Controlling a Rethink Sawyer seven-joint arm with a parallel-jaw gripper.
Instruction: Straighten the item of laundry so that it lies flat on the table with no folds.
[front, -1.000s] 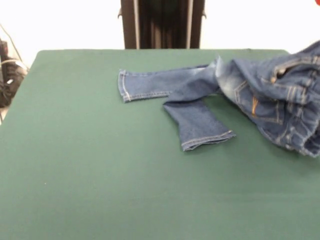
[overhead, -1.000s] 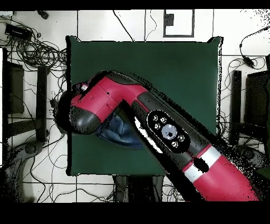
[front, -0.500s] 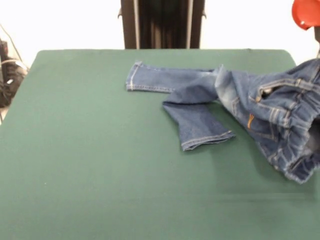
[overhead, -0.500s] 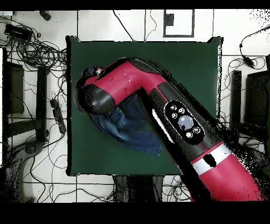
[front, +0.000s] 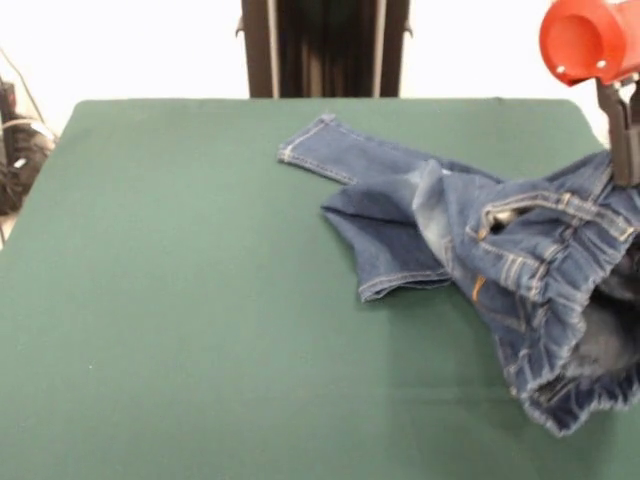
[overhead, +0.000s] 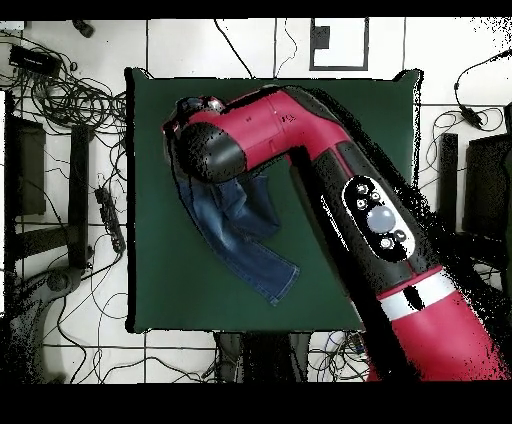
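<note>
Jeans (front: 520, 270), one pair, waistband lifted, two legs on table (front: 200, 330), one claw (front: 622, 150), grip unclear

Jeans (front: 520, 270): waistband end cut off by the front view's right edge; overhead, upper part hidden under the arm (overhead: 330, 190).
Gripper: black finger visible in the front view.
</note>
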